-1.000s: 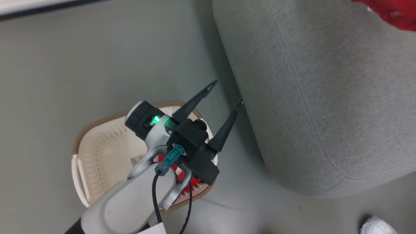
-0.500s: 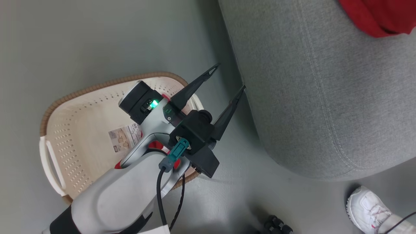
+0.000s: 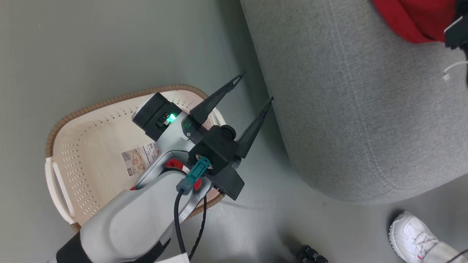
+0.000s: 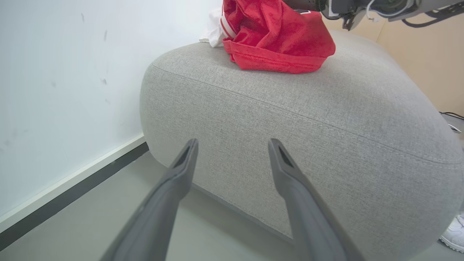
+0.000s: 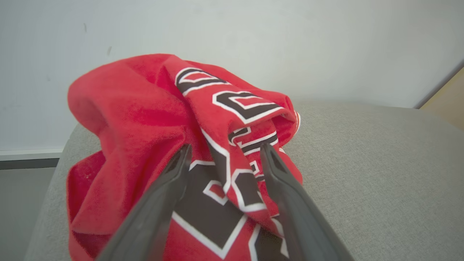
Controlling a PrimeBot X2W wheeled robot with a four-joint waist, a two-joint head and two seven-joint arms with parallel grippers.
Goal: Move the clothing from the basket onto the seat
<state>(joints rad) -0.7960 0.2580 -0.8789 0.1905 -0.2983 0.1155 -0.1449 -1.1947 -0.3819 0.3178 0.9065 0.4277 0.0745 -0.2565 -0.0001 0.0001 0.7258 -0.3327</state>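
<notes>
The cream basket (image 3: 78, 120) with its brown rim stands on the floor at the lower left. A little red clothing (image 3: 171, 163) shows in it under my left arm. My left gripper (image 3: 255, 88) hangs open and empty above the basket's far end, fingers pointing at the side of the grey seat (image 3: 358, 102). In the left wrist view the left gripper (image 4: 233, 143) faces the seat (image 4: 326, 119), with red clothing (image 4: 279, 36) heaped on top. My right gripper (image 5: 225, 148) is open over the red jersey (image 5: 137, 108) with black lettering on the seat (image 5: 362, 163), fabric between its fingers.
A person's white shoe (image 3: 413, 233) is on the floor at the lower right, near the seat's corner. A small dark object (image 3: 310, 254) lies at the bottom edge. A white wall with a dark skirting (image 4: 72, 181) runs behind the seat. Grey floor surrounds the basket.
The head camera has shifted, so more of the basket and the shoe show. A dark part of my right arm has come in at the right edge. The left gripper stays open.
</notes>
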